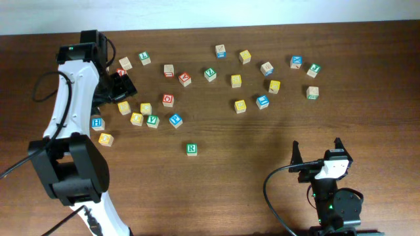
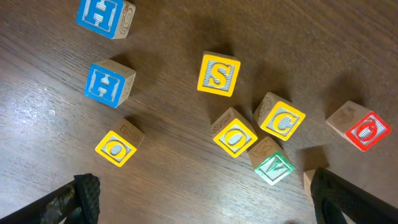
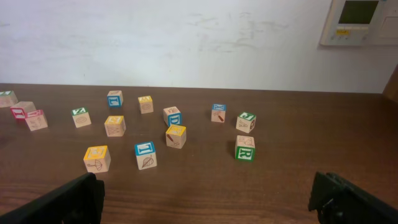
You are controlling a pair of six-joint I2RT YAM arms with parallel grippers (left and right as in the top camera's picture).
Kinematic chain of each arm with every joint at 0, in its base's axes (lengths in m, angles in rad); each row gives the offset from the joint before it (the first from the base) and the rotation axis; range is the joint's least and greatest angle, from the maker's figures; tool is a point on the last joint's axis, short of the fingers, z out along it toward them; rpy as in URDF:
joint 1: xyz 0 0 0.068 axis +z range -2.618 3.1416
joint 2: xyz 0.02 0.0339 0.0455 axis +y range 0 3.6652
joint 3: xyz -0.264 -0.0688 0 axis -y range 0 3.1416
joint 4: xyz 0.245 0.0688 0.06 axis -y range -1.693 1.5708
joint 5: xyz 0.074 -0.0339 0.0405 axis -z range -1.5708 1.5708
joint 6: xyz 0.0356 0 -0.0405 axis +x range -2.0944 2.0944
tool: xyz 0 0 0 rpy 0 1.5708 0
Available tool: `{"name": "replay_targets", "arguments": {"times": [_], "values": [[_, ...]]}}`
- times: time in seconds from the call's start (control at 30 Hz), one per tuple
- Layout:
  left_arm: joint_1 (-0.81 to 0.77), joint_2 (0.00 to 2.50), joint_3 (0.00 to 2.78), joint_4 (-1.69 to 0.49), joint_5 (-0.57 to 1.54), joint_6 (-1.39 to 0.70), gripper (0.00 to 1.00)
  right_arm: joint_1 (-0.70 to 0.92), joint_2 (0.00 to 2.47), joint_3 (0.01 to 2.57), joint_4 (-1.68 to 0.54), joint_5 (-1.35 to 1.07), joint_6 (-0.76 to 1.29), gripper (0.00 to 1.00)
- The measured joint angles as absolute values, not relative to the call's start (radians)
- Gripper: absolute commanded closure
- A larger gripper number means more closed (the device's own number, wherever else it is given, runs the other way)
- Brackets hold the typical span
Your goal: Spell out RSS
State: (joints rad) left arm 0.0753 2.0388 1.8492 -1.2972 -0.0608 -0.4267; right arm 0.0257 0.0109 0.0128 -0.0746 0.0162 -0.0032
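Observation:
The green R cube stands alone on the wood table, and is out of the right wrist view. A yellow S cube lies face up in the left cluster. I cannot pick out a second yellow S among the other yellow cubes. My left gripper is open and empty, hovering above the left cluster with its fingers wide apart. My right gripper is open and empty at the near right, well back from the R cube.
Around the S cube lie a yellow C, two yellow O cubes, a green V, a red O and two blue H cubes. Several more cubes are scattered at the back right.

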Motion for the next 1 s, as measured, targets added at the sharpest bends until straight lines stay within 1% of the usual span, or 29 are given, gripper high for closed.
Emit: {"name": "replay_targets", "arguments": {"times": [0.23, 0.37, 0.4, 0.43, 0.47, 0.5, 0.53, 0.6, 0.67, 0.73, 0.87, 1.0], "values": [[0.035, 2.039, 1.835, -1.308, 0.004, -0.336, 0.01, 0.026, 0.011, 0.013, -0.075, 0.017, -0.004, 0.02], [-0.018, 2.046, 1.704, -1.138, 0.007, -0.344, 0.01, 0.026, 0.010, 0.013, -0.075, 0.016, -0.003, 0.02], [-0.017, 2.046, 1.682, -1.098, -0.017, -0.352, 0.05, 0.026, 0.010, 0.013, -0.075, 0.016, -0.002, 0.02], [-0.017, 2.048, 1.668, -1.081, -0.051, -0.360, 0.05, 0.026, 0.010, 0.013, -0.075, 0.016, -0.003, 0.02], [-0.017, 2.048, 1.666, -1.058, -0.091, -0.363, 0.29, 0.026, 0.010, 0.013, -0.075, 0.016, -0.003, 0.02], [-0.015, 2.048, 1.664, -1.024, -0.125, -0.364, 0.36, 0.026, 0.010, 0.013, -0.075, 0.016, -0.004, 0.02], [-0.012, 2.048, 1.662, -0.995, -0.142, -0.368, 0.34, 0.026, 0.010, 0.013, -0.075, 0.016, -0.003, 0.02], [-0.009, 2.048, 1.660, -0.920, -0.161, -0.354, 0.36, 0.026, 0.010, 0.013, -0.075, 0.016, -0.003, 0.02], [-0.008, 2.048, 1.659, -0.870, -0.166, -0.350, 0.35, 0.026, 0.010, 0.013, -0.075, 0.017, -0.003, 0.02], [-0.002, 2.055, 1.659, -0.860, -0.166, -0.350, 0.38, 0.026, 0.010, 0.013, -0.075, 0.016, -0.003, 0.02], [0.044, 2.145, 1.659, -0.850, -0.165, -0.340, 0.35, 0.026, 0.010, 0.013, -0.075, 0.016, -0.003, 0.02], [0.072, 2.154, 1.658, -0.825, -0.089, -0.260, 0.37, 0.026, 0.010, 0.013, -0.075, 0.016, -0.003, 0.02]]}}
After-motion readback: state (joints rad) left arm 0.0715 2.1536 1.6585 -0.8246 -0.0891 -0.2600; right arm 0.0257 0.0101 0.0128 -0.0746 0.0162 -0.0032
